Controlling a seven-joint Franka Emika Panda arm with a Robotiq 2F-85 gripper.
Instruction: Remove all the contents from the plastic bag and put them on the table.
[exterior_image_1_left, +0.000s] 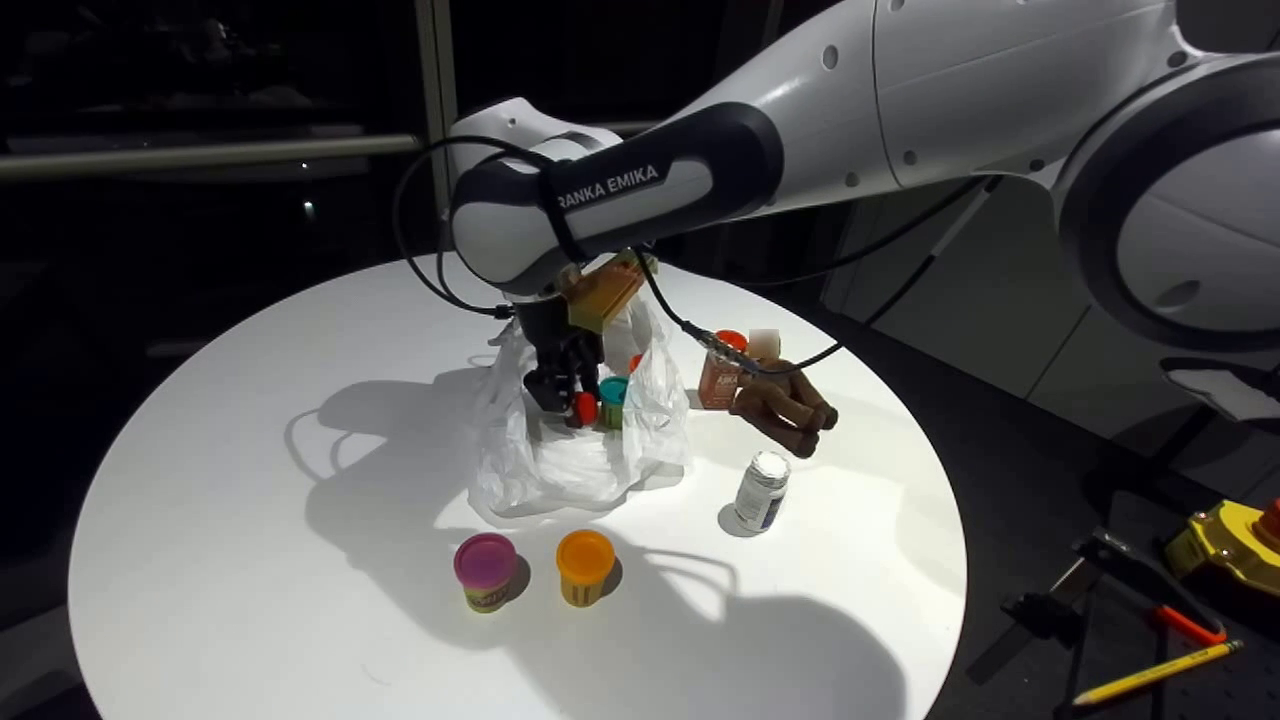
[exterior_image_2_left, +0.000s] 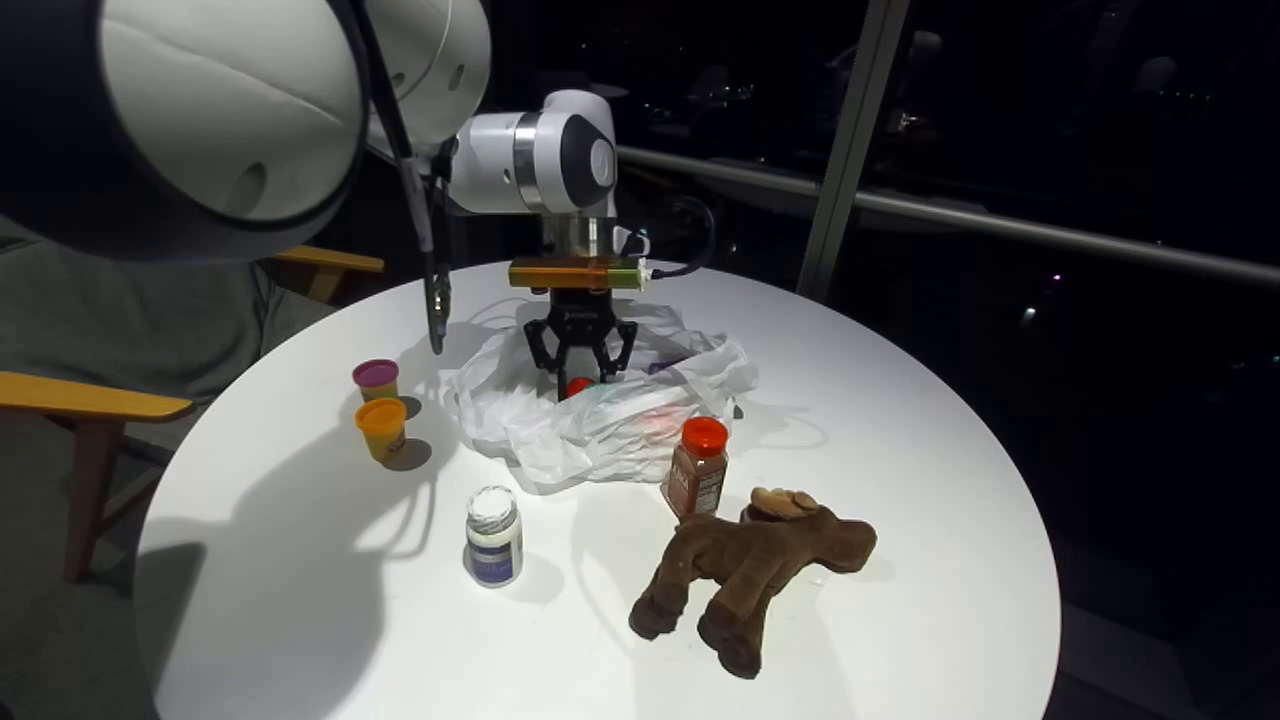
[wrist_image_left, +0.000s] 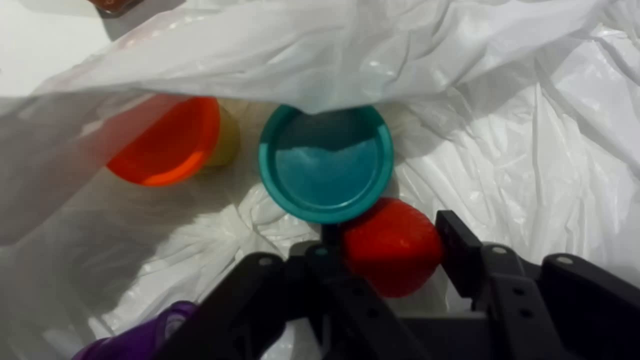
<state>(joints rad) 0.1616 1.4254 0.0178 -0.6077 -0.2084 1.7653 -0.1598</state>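
1. My claw (exterior_image_2_left: 583, 384) straddles a red lump (wrist_image_left: 395, 255) in the bag (exterior_image_1_left: 655, 412) (gripped or not, I cannot tell).
2. Also inside: teal-lidded tub (wrist_image_left: 325, 172) beside the lump, orange-lidded tub (wrist_image_left: 185, 142), purple thing (wrist_image_left: 135, 339).

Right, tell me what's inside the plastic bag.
The plastic bag holds a teal-lidded tub, a red thing at the gripper, an orange-lidded tub partly covered by the bag itself, and a purple thing partly hidden by the gripper. Anything beneath the bag's folds can't be seen.

Free bag floor (wrist_image_left: 525, 185) on one side of the hand (wrist_image_left: 392, 245), teal-lidded tub (wrist_image_left: 325, 170) on another.
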